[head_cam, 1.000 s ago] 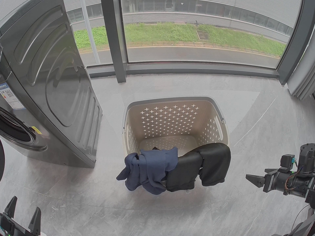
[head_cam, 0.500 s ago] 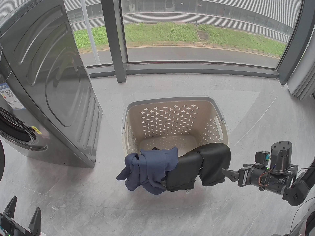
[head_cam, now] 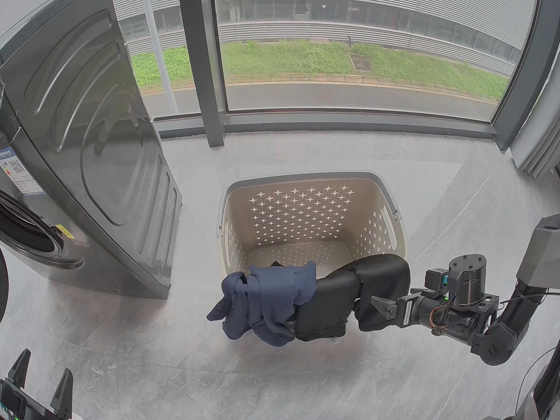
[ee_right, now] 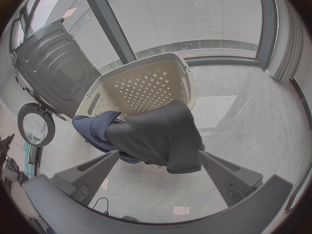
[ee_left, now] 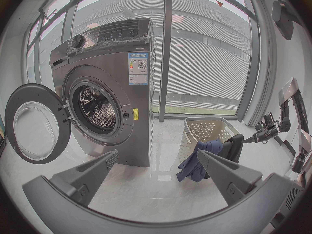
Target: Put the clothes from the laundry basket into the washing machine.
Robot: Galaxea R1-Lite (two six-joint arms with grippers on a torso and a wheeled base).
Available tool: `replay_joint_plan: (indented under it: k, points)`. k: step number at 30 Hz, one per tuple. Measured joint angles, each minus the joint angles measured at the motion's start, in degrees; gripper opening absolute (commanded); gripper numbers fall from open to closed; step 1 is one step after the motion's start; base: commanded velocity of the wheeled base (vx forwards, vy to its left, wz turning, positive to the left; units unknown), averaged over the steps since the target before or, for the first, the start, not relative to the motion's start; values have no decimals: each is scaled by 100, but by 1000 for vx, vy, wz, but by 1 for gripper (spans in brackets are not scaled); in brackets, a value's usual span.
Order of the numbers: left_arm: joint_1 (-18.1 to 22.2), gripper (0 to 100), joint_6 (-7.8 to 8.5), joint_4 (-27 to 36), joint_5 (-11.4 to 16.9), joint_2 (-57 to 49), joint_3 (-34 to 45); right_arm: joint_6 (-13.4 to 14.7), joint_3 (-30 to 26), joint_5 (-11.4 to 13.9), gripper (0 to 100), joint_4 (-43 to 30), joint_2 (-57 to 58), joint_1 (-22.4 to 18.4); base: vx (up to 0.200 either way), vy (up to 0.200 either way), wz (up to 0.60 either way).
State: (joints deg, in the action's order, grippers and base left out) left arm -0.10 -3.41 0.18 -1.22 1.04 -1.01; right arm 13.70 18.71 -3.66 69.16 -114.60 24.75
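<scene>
A beige laundry basket stands on the floor. A blue garment and a black garment hang over its near rim. My right gripper is open, level with the black garment's right side, its fingertips right at the cloth. In the right wrist view the black garment lies between the spread fingers, with the blue garment beside it. My left gripper is open and empty low at the near left. The washing machine has its door swung open.
The washing machine's side panel stands left of the basket, with a strip of bare floor between them. Glass windows and a dark pillar run behind the basket. Open floor lies right of the basket and in front of it.
My right arm has moved left across the floor, bringing its open gripper up to the black garment. The left gripper, basket and clothes have stayed still.
</scene>
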Motion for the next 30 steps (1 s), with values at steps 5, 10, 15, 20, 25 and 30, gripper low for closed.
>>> replay_joint_plan:
  k: [5, 10, 15, 20, 25, 30]
  points:
    - [0, 100, 0, 0, 0, 0, 0, -10, 240, -6, 100, -29, -179, 44, 0, 0, 0]
    - [0, 100, 0, 0, 2, 0, 0, -13, 452, -9, 100, -10, -400, 24, 0, 0, 0]
    - [0, 100, 0, 0, 0, 0, 0, -16, 597, -6, 100, 4, -581, -5, 0, 0, 0]
    - [0, 100, 0, 0, 2, 0, 0, -18, 722, -13, 100, 9, -731, -20, 0, 0, 0]
    - [0, 100, 0, 0, 2, 0, 0, -18, 866, -26, 100, 9, -861, -55, 0, 0, 0]
    - [0, 100, 0, 0, 2, 0, 0, -11, 946, -28, 0, 89, -957, -90, 0, 0, 0]
